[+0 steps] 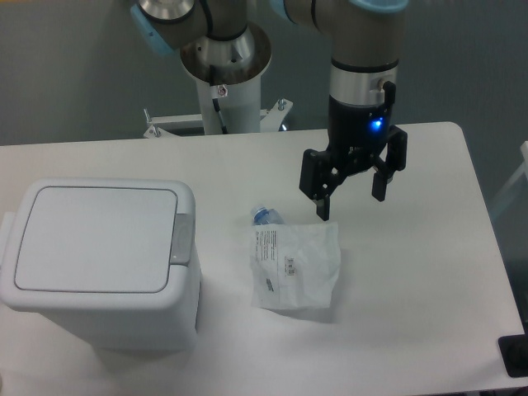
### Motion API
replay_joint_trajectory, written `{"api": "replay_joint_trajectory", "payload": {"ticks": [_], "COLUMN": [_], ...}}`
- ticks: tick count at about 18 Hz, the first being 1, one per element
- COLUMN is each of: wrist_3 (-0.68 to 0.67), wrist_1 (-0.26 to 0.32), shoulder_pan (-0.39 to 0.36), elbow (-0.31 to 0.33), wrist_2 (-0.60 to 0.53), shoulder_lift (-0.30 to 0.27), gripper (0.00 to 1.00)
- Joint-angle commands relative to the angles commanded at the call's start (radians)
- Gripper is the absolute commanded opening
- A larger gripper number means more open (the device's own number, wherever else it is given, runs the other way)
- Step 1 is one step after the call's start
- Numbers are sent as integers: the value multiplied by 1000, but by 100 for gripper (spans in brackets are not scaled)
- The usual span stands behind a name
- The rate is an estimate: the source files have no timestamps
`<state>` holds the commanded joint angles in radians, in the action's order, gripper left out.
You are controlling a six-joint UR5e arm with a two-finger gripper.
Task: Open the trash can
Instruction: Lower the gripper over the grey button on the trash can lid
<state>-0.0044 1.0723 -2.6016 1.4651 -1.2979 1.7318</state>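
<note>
Trash can [99, 264] sits on the white bench [412, 313] at about 8 o'clock in the view, a large white boxy bin with rounded corners. Its flat rectangular lid [95, 238] lies shut, and a small grey push tab [182, 239] sits on the lid's edge at the 3 o'clock side. What the bin contains cannot be seen.

Just beside the bin, toward 3 o'clock and apart from it, lies a white plastic bag [295, 266] with a printed label [273, 257]; the dark lines of print are too small to read. At the bag's 11 o'clock corner a bottle [266, 216] with a blue end pokes out, so the bag appears to hold it, though how much of it is inside cannot be told.

The claw [351, 191] hangs from the arm [364, 74] above the bench, at about 1 o'clock from the bag and well apart from the bin. Its two black fingers [323, 203] are spread wide, with nothing between them and nothing touched. One finger's tip stands just above the bag's upper edge in the view; the other lies further toward 3 o'clock. A small blue light [376, 124] glows on the black body above the fingers.

At 12 o'clock, behind the bench, stands the arm's white pedestal [227, 103].
</note>
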Motion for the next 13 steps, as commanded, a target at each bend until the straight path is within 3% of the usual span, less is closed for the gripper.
{"api": "replay_joint_trajectory", "payload": {"ticks": [13], "wrist_3": [-29], "wrist_1": [-6], "shoulder_pan": [163], "elbow": [4], "wrist_2": [63], "shoulder_lift": [18], "gripper": [100]}}
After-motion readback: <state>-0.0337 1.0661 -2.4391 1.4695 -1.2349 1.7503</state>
